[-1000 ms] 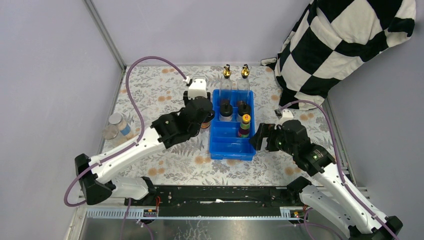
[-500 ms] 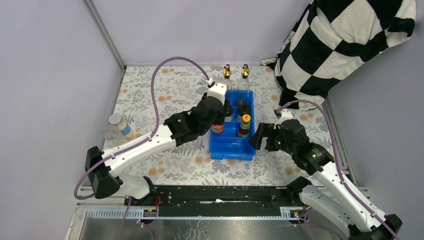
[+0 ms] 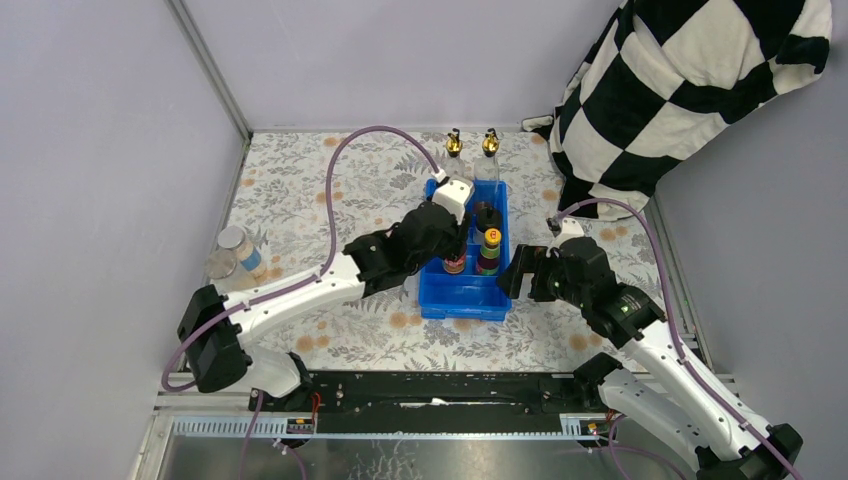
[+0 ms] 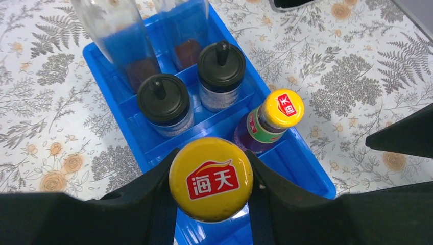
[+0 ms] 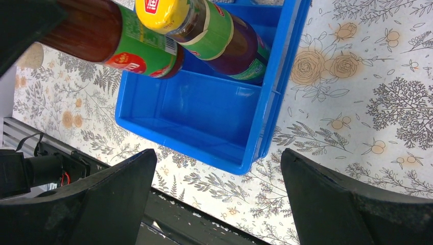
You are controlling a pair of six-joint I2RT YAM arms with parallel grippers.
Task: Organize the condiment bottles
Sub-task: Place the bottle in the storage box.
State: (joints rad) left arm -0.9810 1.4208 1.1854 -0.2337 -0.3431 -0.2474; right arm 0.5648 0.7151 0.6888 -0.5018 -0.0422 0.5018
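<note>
Floral tabletop [image 3: 330, 190], top view — left gripper [image 3: 455, 248] holds dark sauce bottle [image 3: 454, 264] upright over blue tray [image 3: 462, 296] | left wrist — jaws clamped below its cap, axis vertical, twin bottle [image 4: 265, 122] seated just right | right wrist — right gripper [image 5: 217, 158] wide open, empty, beside tray.

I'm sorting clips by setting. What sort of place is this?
Probably a robot lab cell, not a kitchen: plain grey enclosure walls, two white-and-black robot arms at the near edge, and a floral-patterned table cover holding a blue plastic divided tray.
</note>
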